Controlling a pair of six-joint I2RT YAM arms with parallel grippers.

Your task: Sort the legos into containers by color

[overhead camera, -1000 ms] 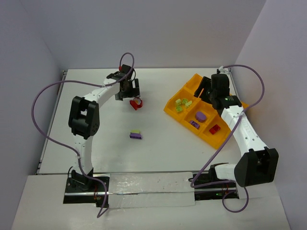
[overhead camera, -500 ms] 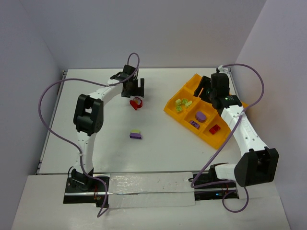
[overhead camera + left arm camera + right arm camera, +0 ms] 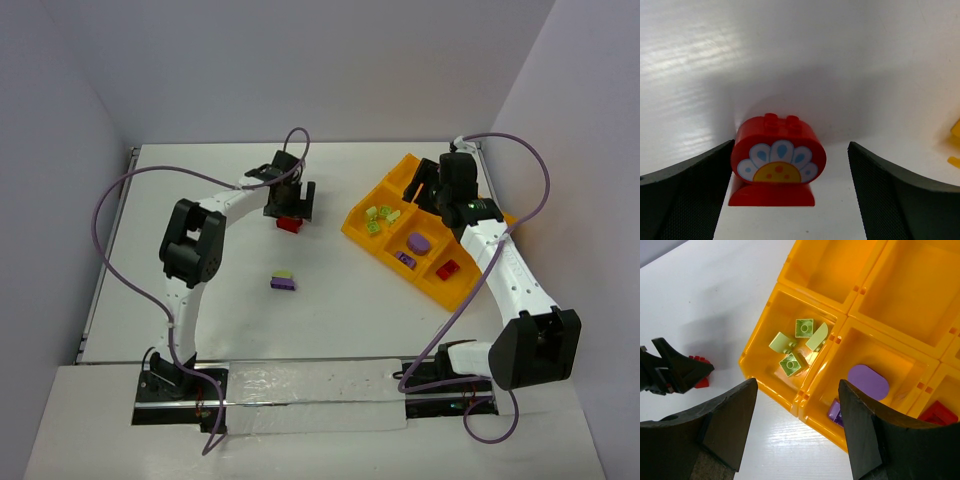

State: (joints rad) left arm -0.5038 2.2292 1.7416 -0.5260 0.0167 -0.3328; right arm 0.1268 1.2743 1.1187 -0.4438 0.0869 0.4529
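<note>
A red lego (image 3: pixel 777 160) with a flower print stands on the table between the wide-apart jaws of my left gripper (image 3: pixel 790 200), close against the left finger (image 3: pixel 685 195) and well clear of the right one. From above, this gripper (image 3: pixel 291 208) covers part of the red lego (image 3: pixel 290 225). A purple and pale-green clump (image 3: pixel 283 281) lies nearer the arms. My right gripper (image 3: pixel 797 430) hangs open and empty over the far-left part of the orange tray (image 3: pixel 840 295), whose containers hold pale-green legos (image 3: pixel 797 347), purple legos (image 3: pixel 868 382) and a red one (image 3: pixel 938 412).
The orange tray (image 3: pixel 401 173) sits at the right, angled, with bare compartments at its far side. The left arm's purple cable loops over the left of the table. Grey walls close in the back and both sides.
My left gripper has swung to the right and come down around the red lego, which now sits between its jaws. The right arm has not moved.
</note>
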